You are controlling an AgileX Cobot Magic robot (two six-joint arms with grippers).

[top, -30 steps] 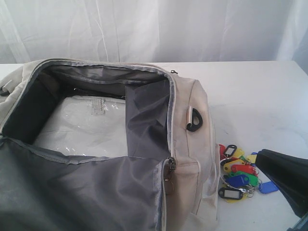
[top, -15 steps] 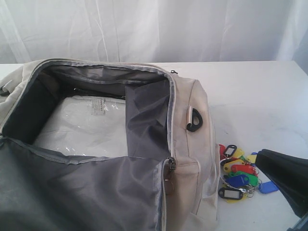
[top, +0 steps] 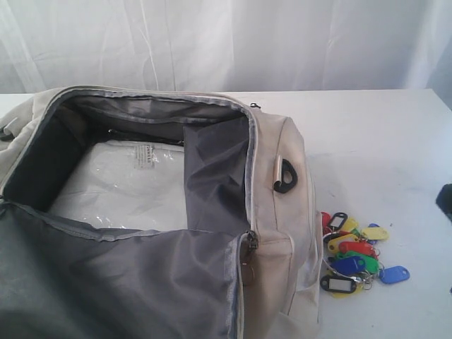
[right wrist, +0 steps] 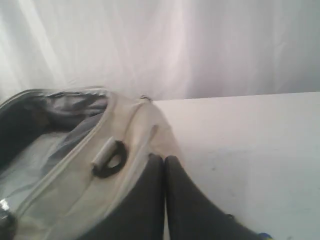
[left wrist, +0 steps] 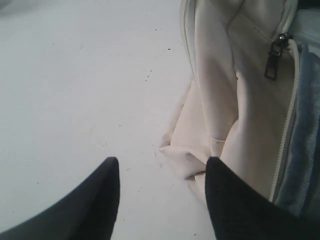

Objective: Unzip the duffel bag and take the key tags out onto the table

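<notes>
The cream duffel bag [top: 279, 212] lies unzipped on the table [top: 374, 141], its dark lining showing. To the right of the bag, the key tags [top: 352, 256] rest in a coloured bunch on the tabletop. My right gripper [right wrist: 164, 159] is shut with nothing between its fingers, held out to the right of the bag and the key tags. Only a dark bit of that arm [top: 445, 200] shows at the exterior view's right edge. My left gripper [left wrist: 162, 167] is open and empty over the table [left wrist: 75, 90], beside the bag's end [left wrist: 225, 100], near a grey zipper pull [left wrist: 274, 61].
A clear plastic-wrapped white packet [top: 120, 185] lies inside the bag. A white curtain [top: 226, 42] hangs behind the table. A blue tag's corner [right wrist: 263, 236] peeks past the right fingers. Bare tabletop lies right of and behind the tags.
My right gripper has drawn back to the right, almost out of the exterior view, uncovering the key tags. The tags and the bag have stayed put.
</notes>
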